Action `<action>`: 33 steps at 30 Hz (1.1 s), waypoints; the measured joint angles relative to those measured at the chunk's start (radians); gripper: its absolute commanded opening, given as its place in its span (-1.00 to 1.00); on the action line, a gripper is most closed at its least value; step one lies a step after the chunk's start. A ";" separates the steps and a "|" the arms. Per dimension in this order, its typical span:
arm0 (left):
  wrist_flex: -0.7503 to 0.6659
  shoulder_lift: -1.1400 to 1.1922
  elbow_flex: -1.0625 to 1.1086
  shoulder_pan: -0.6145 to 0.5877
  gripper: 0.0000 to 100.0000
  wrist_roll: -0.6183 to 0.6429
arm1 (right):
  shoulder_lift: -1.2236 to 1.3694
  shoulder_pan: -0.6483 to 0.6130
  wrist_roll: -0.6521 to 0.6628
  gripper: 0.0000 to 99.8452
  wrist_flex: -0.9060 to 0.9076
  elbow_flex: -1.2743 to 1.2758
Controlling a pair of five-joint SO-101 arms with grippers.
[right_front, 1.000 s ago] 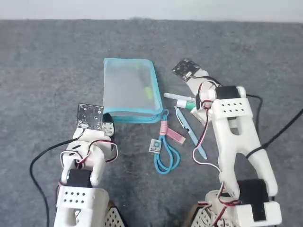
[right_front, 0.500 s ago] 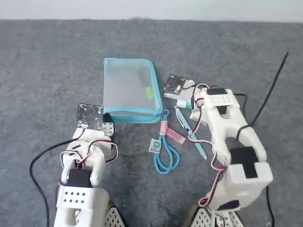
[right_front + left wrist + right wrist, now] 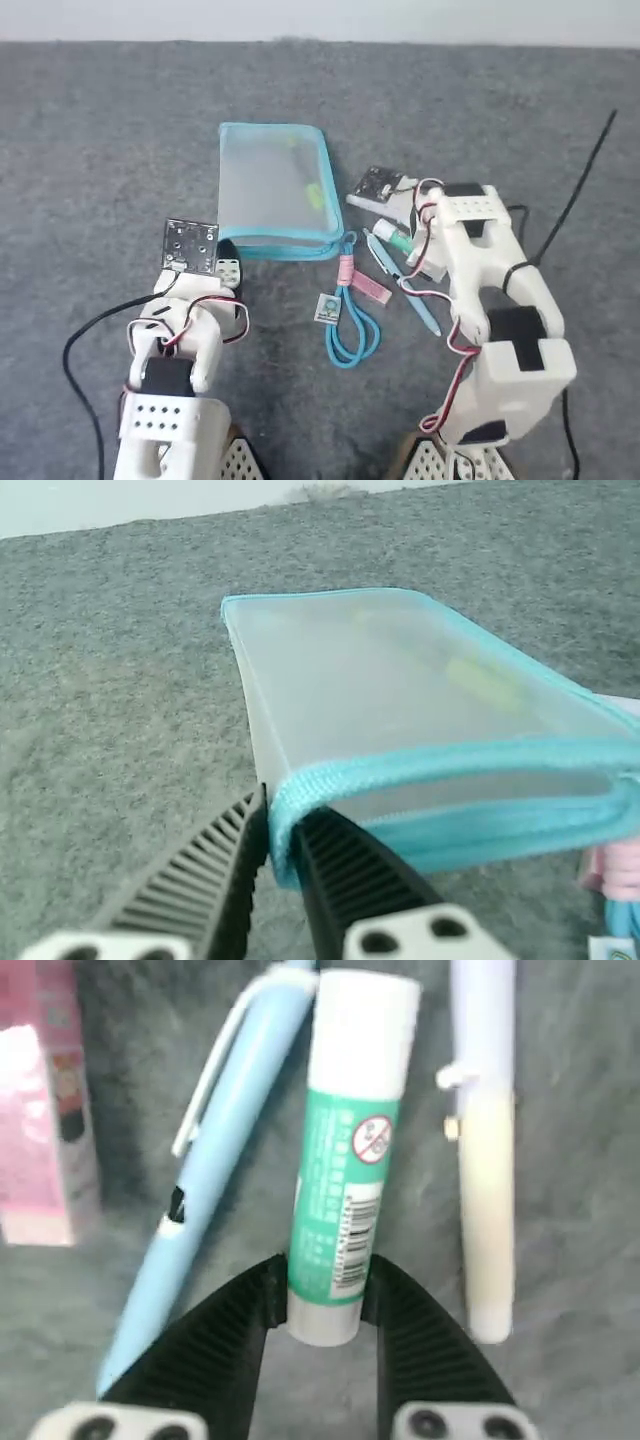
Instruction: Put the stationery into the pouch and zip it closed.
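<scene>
The translucent pouch (image 3: 270,190) with teal trim rests on the grey carpet with its near-left corner raised, something yellow-green inside it. My left gripper (image 3: 229,264) is shut on the pouch's (image 3: 400,700) near-left corner, the teal edge pinched at the tips of the left gripper (image 3: 280,820). To the pouch's right lie a white pen (image 3: 365,203), a green-and-white glue stick (image 3: 390,234) and a light blue pen (image 3: 405,285). My right gripper (image 3: 322,1300) holds the near end of the glue stick (image 3: 350,1160), with the blue pen (image 3: 220,1130) and white pen (image 3: 485,1160) on either side.
A blue cord loop (image 3: 352,335) with a small tag (image 3: 326,308) runs from the pouch's zipper end toward the arms. A pink eraser (image 3: 374,290) lies beside it, close to the blue pen. Open carpet lies left of and behind the pouch.
The right arm has drawn its wrist back toward me and lowered over the stationery, and its gripper now sits around the glue stick. The left arm and pouch have not moved.
</scene>
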 measured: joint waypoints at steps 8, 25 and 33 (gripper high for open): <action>0.000 0.000 0.000 0.000 -0.98 0.002 | 0.000 0.000 -0.150 -0.98 0.192 -0.130; 0.000 0.000 0.000 0.000 -0.98 0.002 | -0.529 -0.011 -0.296 -0.99 0.393 0.098; 0.000 0.000 0.000 0.000 -0.98 0.002 | -0.875 -0.230 -0.341 -0.99 0.571 0.121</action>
